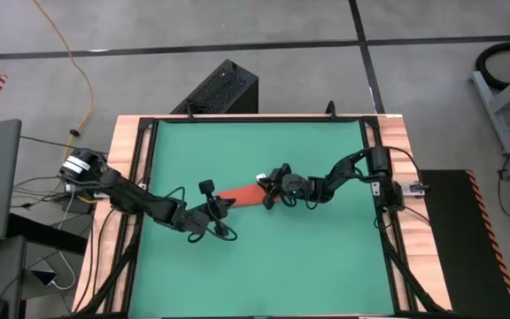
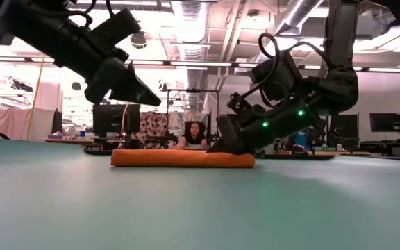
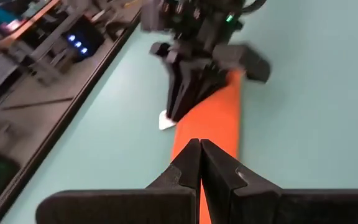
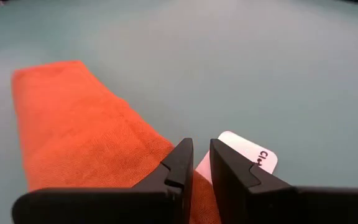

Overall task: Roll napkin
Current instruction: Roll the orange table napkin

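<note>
The napkin (image 1: pixel 240 194) lay in the middle of the green table (image 1: pixel 264 266), folded into a long, flat orange strip. In the low view it looked like a thin orange log (image 2: pixel 182 159) lying on the table top. A small white tag (image 4: pixel 248 155) stuck out from one end of it. The right gripper (image 1: pixel 268 197) was down at that end, right by the tag. Its two dark fingers (image 4: pixel 180 163) were close together with only a thin gap between them, and they stood at the edge of the cloth beside the tag. I could not tell if they were pinching the cloth. The left gripper (image 1: pixel 227 206) was at the other end of the napkin, up off the table a little. Its fingers (image 3: pixel 189 163) were pressed tight together and held nothing.
</note>
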`<action>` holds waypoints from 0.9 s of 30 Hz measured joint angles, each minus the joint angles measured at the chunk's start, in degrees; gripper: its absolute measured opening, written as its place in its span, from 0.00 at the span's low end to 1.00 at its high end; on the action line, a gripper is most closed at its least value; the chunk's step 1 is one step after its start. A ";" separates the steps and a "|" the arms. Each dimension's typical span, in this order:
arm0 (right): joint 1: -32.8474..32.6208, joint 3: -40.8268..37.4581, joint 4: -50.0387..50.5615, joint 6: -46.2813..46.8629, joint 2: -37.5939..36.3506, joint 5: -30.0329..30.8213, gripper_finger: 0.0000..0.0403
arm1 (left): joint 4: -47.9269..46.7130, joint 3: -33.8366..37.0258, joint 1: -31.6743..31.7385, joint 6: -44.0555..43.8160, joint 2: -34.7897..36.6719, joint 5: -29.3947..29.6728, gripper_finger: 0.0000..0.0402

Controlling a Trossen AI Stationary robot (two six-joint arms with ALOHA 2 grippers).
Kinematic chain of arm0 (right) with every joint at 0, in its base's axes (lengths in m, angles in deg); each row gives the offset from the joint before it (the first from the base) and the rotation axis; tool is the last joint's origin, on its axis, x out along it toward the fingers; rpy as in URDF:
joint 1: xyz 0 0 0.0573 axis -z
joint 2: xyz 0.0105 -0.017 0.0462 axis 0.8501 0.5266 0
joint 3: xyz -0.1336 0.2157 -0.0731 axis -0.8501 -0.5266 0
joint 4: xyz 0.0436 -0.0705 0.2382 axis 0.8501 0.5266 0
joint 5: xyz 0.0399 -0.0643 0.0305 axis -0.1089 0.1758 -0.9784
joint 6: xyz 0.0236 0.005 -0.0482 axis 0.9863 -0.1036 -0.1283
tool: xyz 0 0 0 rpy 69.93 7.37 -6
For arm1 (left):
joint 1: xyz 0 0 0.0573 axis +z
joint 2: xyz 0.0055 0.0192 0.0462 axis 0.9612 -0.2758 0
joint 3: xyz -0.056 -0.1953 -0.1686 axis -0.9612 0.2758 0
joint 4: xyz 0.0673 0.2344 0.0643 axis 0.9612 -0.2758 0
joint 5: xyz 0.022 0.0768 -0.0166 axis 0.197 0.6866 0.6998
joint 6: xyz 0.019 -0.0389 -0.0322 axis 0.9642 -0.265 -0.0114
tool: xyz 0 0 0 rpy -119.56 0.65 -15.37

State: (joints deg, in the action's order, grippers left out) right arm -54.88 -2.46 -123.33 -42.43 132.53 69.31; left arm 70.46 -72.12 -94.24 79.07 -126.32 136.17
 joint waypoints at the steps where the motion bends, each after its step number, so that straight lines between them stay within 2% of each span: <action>1: -0.45 0.02 -0.07 1.02 0.41 0.04 0.19 | -0.28 0.00 -0.38 -1.28 -0.70 1.24 0.00; 7: -4.50 0.03 1.22 5.21 0.69 3.68 0.18 | -0.13 0.00 -1.84 -6.27 -7.31 8.35 0.00; 12: -7.28 0.03 2.65 9.57 0.73 8.35 0.16 | 0.31 0.00 -2.60 -15.16 -12.77 10.92 0.00; 18: -9.32 -0.06 3.74 10.61 0.82 10.96 0.14 | 1.10 0.00 -5.25 -20.88 -15.67 17.16 0.00; 25: -9.65 -0.13 2.83 10.58 0.75 11.35 0.14 | -0.84 0.06 -5.47 -29.59 -15.77 18.10 0.00; 27: -9.65 -0.17 2.49 10.58 0.75 11.35 0.14 | 1.54 1.10 -5.54 -32.68 -16.56 18.10 0.00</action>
State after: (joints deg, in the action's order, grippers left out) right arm -64.53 -2.63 -120.84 -31.84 133.28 80.66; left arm 72.00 -71.01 -99.78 46.39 -142.88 154.28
